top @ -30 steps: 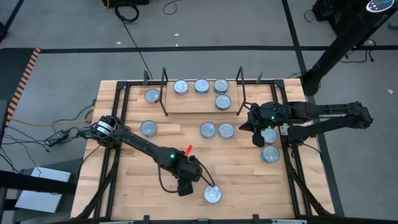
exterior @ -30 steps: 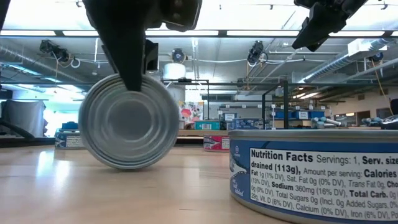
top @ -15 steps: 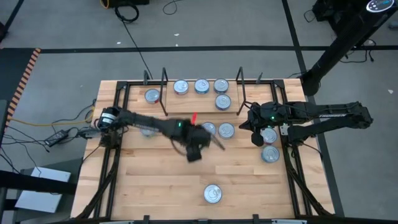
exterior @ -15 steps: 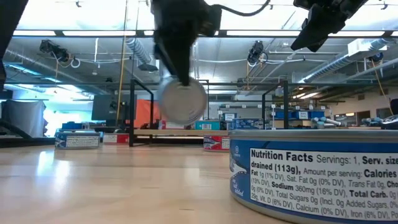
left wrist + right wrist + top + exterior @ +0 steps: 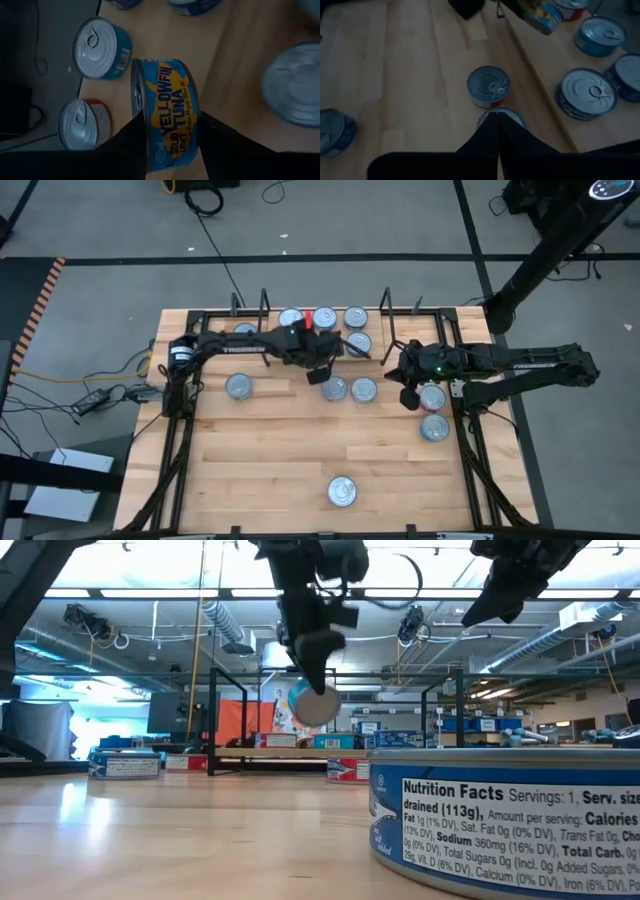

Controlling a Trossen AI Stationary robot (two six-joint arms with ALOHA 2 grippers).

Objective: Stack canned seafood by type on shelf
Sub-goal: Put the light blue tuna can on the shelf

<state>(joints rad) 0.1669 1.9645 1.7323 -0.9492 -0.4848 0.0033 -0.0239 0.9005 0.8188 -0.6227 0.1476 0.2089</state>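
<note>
Blue yellowfin tuna tin [image 5: 167, 112] rides on edge in my left gripper [image 5: 167, 145], fingers clamped across its flat faces, hanging over the shelf [image 5: 300, 350], whose pale board sits directly below. Slick silver lids there: blue tin [image 5: 102, 47] and red tin [image 5: 82, 124] lying flat. My right gripper [image 5: 497, 117] waits pinched empty, farther off.

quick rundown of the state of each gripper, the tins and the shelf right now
left gripper: shut on the blue yellowfin tuna tin, held on edge above the shelf
right gripper: shut, empty, hovering beside the shelf's right end
light-wood shelf with black wire end frames: several silver-lidded tins lying flat on it, none stacked
silver-lidded tin near the table's front edge: flat, alone, untouched
</note>
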